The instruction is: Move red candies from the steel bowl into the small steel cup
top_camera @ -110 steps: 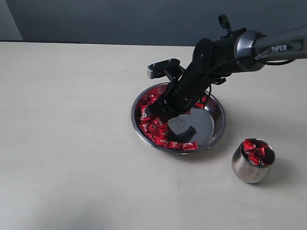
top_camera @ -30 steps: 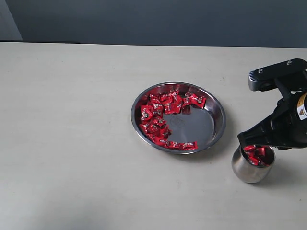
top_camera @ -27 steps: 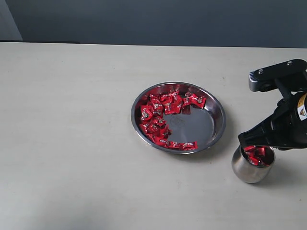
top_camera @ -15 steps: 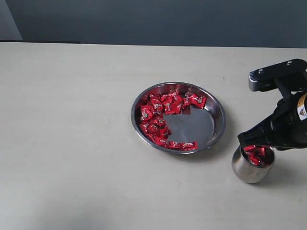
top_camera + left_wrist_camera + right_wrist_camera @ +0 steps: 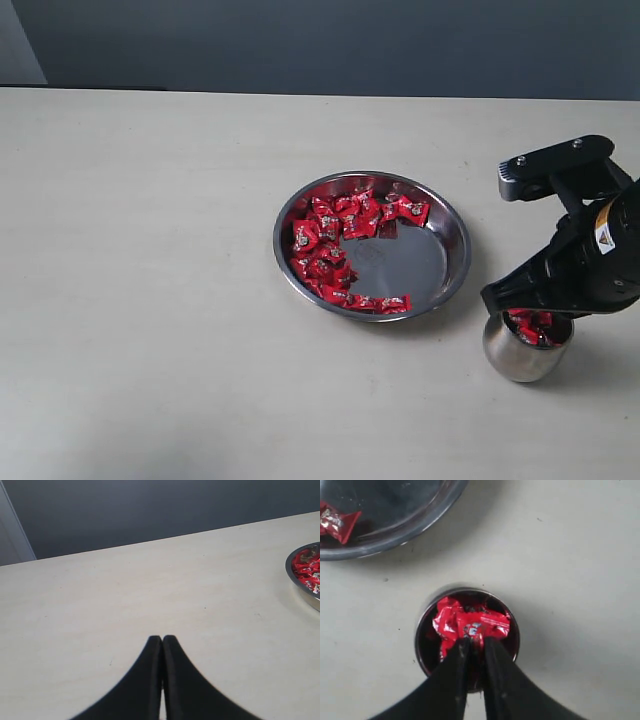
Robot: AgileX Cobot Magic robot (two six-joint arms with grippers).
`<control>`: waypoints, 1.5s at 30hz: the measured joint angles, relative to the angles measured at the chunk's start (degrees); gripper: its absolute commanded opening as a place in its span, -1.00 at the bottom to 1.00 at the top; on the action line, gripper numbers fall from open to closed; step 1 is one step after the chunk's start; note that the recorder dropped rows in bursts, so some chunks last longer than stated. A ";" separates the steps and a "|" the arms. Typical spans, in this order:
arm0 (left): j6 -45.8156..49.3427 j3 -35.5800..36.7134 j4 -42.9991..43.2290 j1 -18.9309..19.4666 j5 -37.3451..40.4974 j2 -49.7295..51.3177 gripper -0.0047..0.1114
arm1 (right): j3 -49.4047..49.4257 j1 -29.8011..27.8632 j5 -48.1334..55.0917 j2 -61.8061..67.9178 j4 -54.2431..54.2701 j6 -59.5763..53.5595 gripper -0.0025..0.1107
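Hanging just above the cup (image 5: 515, 358), the right tool (image 5: 474, 641) is seen with its fingers narrowly parted, a slim gap showing between them. Its tips are placed over the mouth of the cup, which is packed with red candies (image 5: 470, 622). The cup is stood upright on the counter (image 5: 150, 250), near the bowl (image 5: 412, 262) but apart from it. More candies (image 5: 325, 245) are heaped along the far and left sides of the bowl, its other half being bare steel. The left tool (image 5: 162, 639) is held pressed together above bare counter, with the bowl's rim at the edge of its view.
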 measured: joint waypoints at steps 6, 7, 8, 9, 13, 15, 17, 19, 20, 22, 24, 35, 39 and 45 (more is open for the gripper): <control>0.00 0.00 0.00 0.00 0.00 0.00 -0.91 | 0.00 0.00 0.37 0.00 0.00 -0.51 -0.69; 0.00 0.00 0.00 0.00 0.00 0.00 -0.91 | 0.00 0.00 0.52 0.00 0.00 -0.51 -0.65; 0.00 0.00 0.00 0.00 0.00 0.00 -0.91 | 0.00 0.00 0.78 0.00 0.00 -0.51 -0.62; 0.00 0.00 0.00 0.00 0.00 0.00 -0.91 | 0.00 0.00 0.90 0.00 0.00 -0.51 -0.59; 0.00 0.00 0.00 0.00 0.00 0.00 -0.91 | 0.00 0.00 1.09 0.00 0.00 -0.51 -0.58; 0.00 0.00 0.00 0.00 0.00 0.00 -0.91 | 0.00 0.00 1.09 0.00 0.00 -0.51 -0.58; 0.00 0.00 0.00 0.00 0.00 0.00 -0.91 | 0.00 0.00 1.09 0.00 0.00 -0.51 -0.58; 0.00 0.00 0.00 0.00 0.00 0.00 -0.91 | 0.00 0.00 1.09 0.00 0.00 -0.51 -0.58; 0.00 0.00 0.00 0.00 0.00 0.00 -0.91 | 0.00 0.00 0.95 0.00 0.00 -0.51 -0.58; 0.00 0.00 0.00 0.00 0.00 0.00 -0.91 | 0.00 0.00 0.28 0.00 0.00 -0.51 -0.58; 0.00 0.00 0.00 0.00 0.00 0.00 -0.91 | 0.00 0.00 -0.49 0.00 0.00 -0.59 -0.58; 0.00 0.00 0.00 0.00 0.00 0.00 -0.91 | 0.00 0.00 -6.99 -0.86 -1.07 -0.36 -0.98; 0.00 0.00 0.00 0.00 0.00 0.00 -0.91 | 0.00 0.00 -8.61 -0.99 -1.33 -0.36 -0.97; 0.00 0.00 0.00 0.00 0.00 0.00 -0.91 | 0.00 0.00 -15.69 -0.99 -1.54 0.93 -0.97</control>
